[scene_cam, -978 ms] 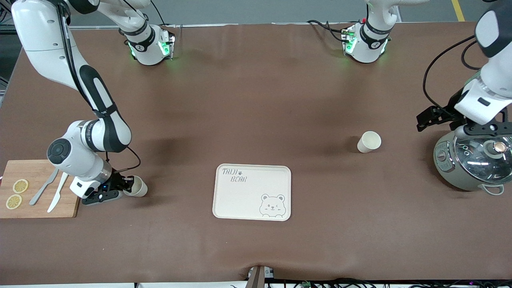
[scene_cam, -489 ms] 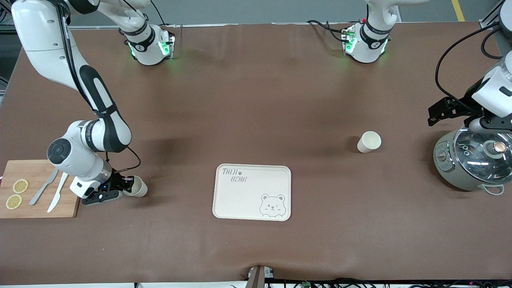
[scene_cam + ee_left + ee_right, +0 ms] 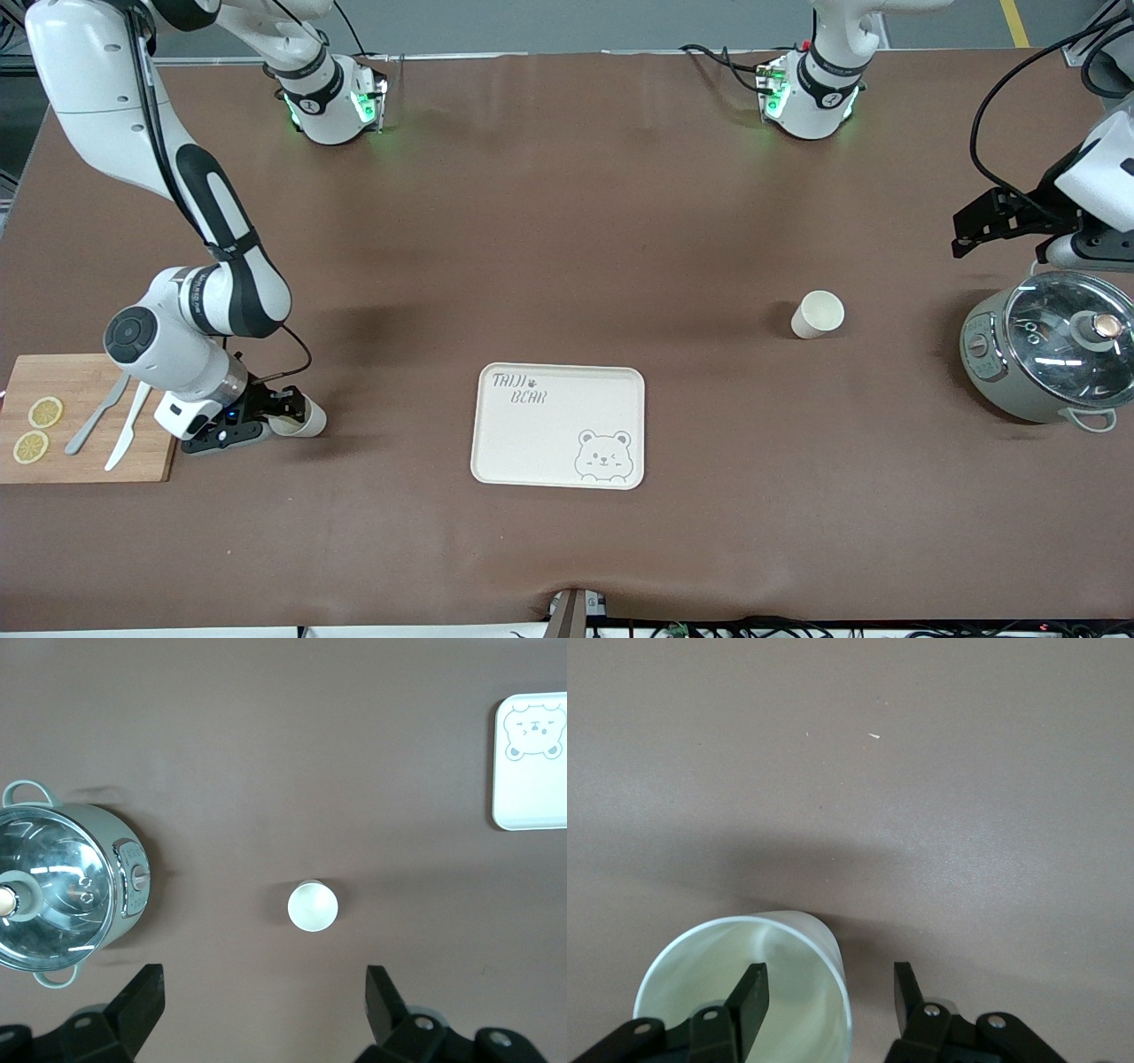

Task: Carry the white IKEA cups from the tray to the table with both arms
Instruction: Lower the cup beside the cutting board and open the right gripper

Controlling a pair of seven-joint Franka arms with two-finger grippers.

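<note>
1. Where writing can be read, it is on the cream rectangular bear-print tray (image 3: 557, 425): "TAIJI BEAR", beside a printed bear face.
2. Two small off-white tapered cups stand on the brown bench (image 3: 567, 221): one cup (image 3: 817, 315) upright between the tray and the grey-green glass-lidded cooker (image 3: 1045, 356); the other cup (image 3: 301, 416) beside the wooden cutting board (image 3: 84, 418).
3. That board holds two lemon slices (image 3: 37, 429), and two knives.
4. Right gripper (image 3: 826, 997): jaws straddle the second cup's wall, one finger inside; grip uncertain.
5. Left gripper (image 3: 264, 1001): jaws apart, empty, over the bench near the cooker.
</note>
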